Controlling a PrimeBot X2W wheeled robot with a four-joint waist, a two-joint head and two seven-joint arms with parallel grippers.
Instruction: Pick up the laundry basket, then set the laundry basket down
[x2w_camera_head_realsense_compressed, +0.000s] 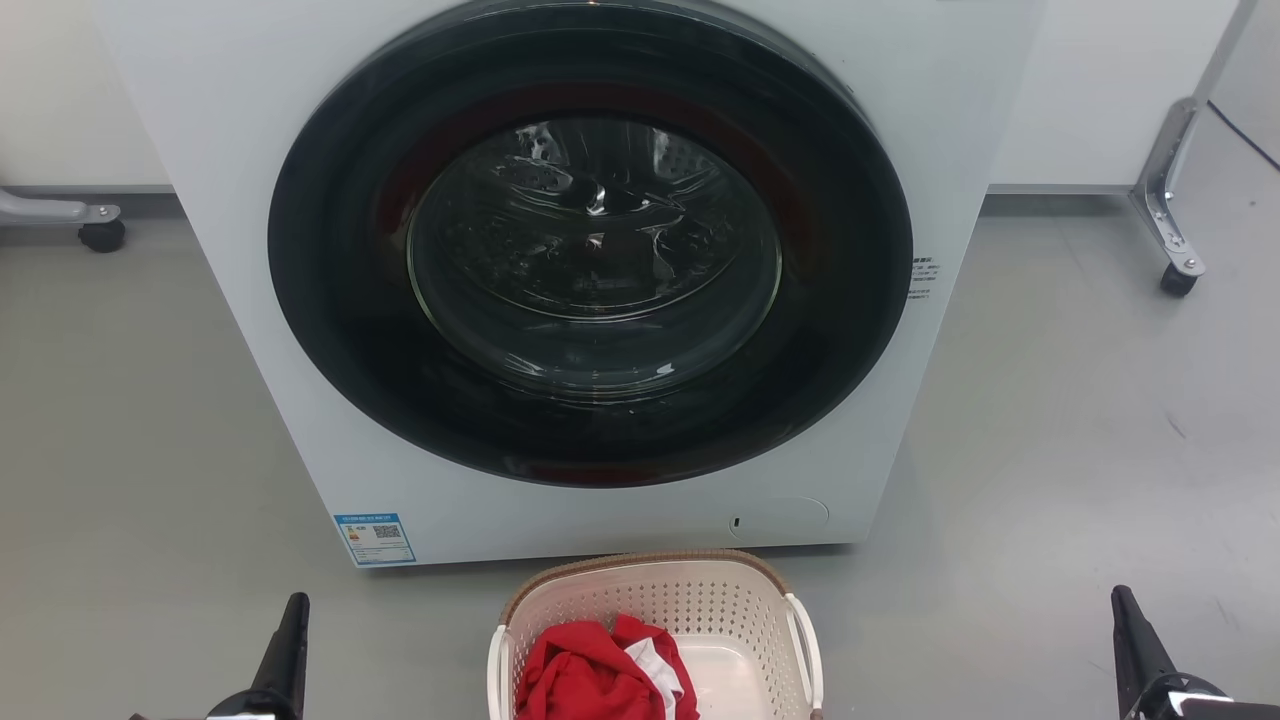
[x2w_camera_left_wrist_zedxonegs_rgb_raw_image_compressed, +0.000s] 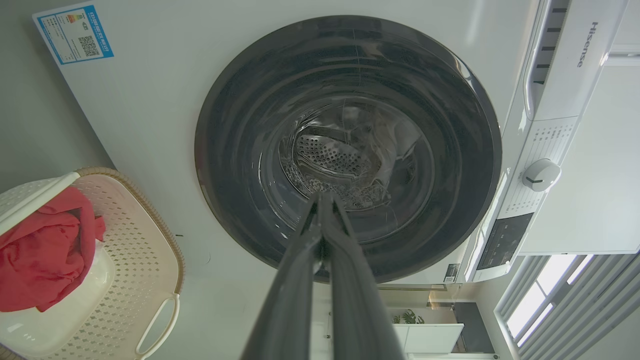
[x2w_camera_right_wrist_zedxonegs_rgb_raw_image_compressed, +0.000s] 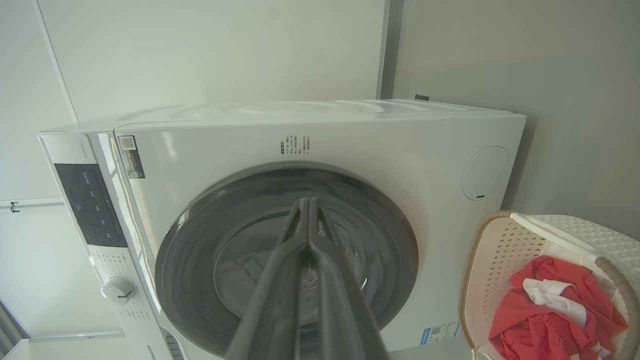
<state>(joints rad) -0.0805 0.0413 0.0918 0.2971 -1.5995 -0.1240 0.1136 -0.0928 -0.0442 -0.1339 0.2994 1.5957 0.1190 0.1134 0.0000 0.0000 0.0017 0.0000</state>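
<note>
Nearest, the left end effector (x2w_camera_left_wrist_zedxonegs_rgb_raw_image_compressed: 322, 200) and right end effector (x2w_camera_right_wrist_zedxonegs_rgb_raw_image_compressed: 306, 204) each have their fingers pressed together, holding nothing. Between them, untouched, the laundry basket (x2w_camera_head_realsense_compressed: 700, 600) sits on the floor (x2w_camera_head_realsense_compressed: 1050, 450) just before the washer (x2w_camera_head_realsense_compressed: 200, 200), red clothing (x2w_camera_head_realsense_compressed: 585, 680) inside.

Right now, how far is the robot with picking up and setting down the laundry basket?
Nothing looks done: the laundry basket stands on the floor before the washer, red clothes inside. Nothing is in hand: left fingers and right fingers are shut, apart from the basket. Left: grasp, lift, set down.
</note>
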